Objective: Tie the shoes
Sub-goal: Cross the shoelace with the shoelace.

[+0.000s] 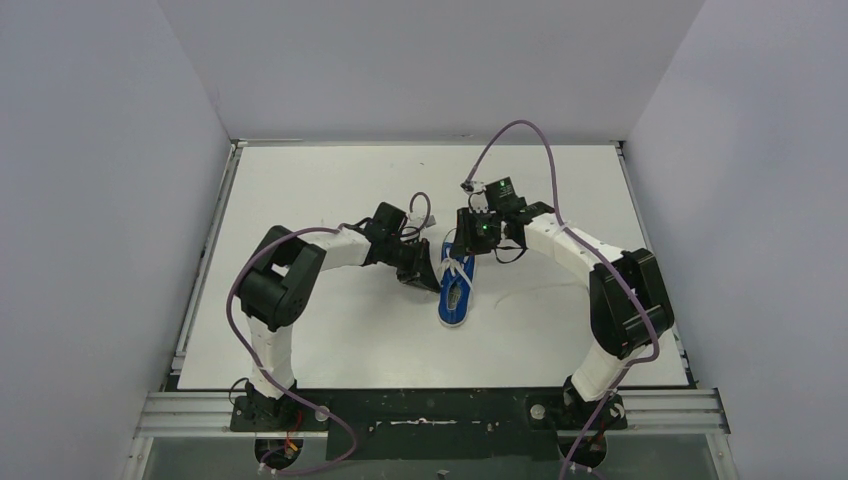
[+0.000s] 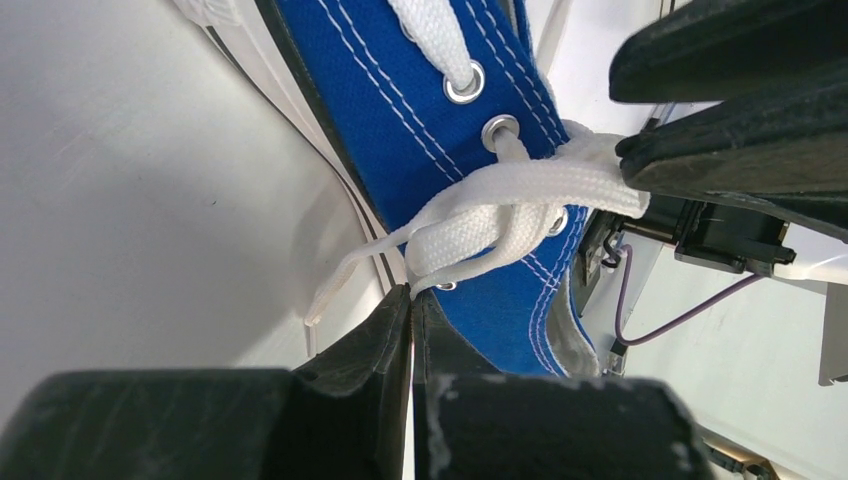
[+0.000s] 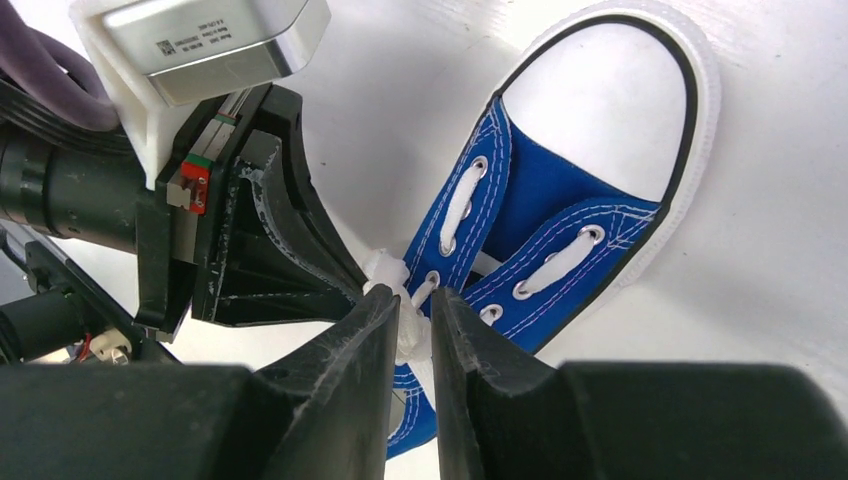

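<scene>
Lace [image 2: 520,190] is pinched from one side: your left gripper [image 2: 412,300] clamps one strand tight, your right gripper [image 3: 410,325] is open at the laces (jaws barely apart). The blue shoe [image 1: 457,290] lies mid table [image 1: 330,190], toe away from the arm bases.

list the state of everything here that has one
shoe, sole down, not tied yet
laces, crossed into a first wrap, no bow
left gripper, fingers shut on the laces
right gripper, fingers part open around the laces, beside the left fingers
</scene>
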Controlling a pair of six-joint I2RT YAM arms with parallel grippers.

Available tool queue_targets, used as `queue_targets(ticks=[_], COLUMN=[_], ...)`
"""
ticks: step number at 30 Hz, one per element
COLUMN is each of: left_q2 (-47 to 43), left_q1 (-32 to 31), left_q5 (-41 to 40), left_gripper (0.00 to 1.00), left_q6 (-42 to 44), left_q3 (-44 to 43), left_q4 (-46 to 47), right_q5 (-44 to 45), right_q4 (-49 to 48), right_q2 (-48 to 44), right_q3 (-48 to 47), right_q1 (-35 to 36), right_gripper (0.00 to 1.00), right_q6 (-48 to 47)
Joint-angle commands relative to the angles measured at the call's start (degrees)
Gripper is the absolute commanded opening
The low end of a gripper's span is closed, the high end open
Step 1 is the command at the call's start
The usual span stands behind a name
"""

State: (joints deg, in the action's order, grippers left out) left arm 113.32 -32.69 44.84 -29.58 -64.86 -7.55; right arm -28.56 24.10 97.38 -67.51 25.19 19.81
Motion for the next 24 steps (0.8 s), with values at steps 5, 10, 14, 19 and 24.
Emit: queue_targets(ticks=[5, 10, 14, 19, 24], left_q2=[0.28, 0.50, 0.63, 0.73, 0.68], left_q1=[-0.36, -0.36, -0.36, -0.36, -0.36], left_q5=[1.84, 2.09, 2.16, 2.26, 2.35], left_gripper=[0.00, 0.00, 0.00, 0.00, 0.00], left_q6=[1.27, 1.32, 1.31, 1.44, 1.53], left_q3=[-2.06, -2.52, -2.89, -2.90, -2.75], left_q4=[0.88, 0.85, 0.74, 0.77, 0.78], right_q5=[-1.10, -1.16, -1.22, -1.46, -1.54], right_q4=[-0.51, -0.20, 0.02, 0.44, 0.97], right_q2=[-0.81, -0.81, -1.50, -2.48, -3.12], right_q3=[0.25, 0.44, 0.91, 1.35, 1.87], right_q1=[0.43, 0.87, 1.41, 1.50, 1.68], right_gripper=[0.17, 0.17, 0.20, 0.23, 0.24], right_q6=[-1.09, -1.23, -1.31, -1.36, -1.66])
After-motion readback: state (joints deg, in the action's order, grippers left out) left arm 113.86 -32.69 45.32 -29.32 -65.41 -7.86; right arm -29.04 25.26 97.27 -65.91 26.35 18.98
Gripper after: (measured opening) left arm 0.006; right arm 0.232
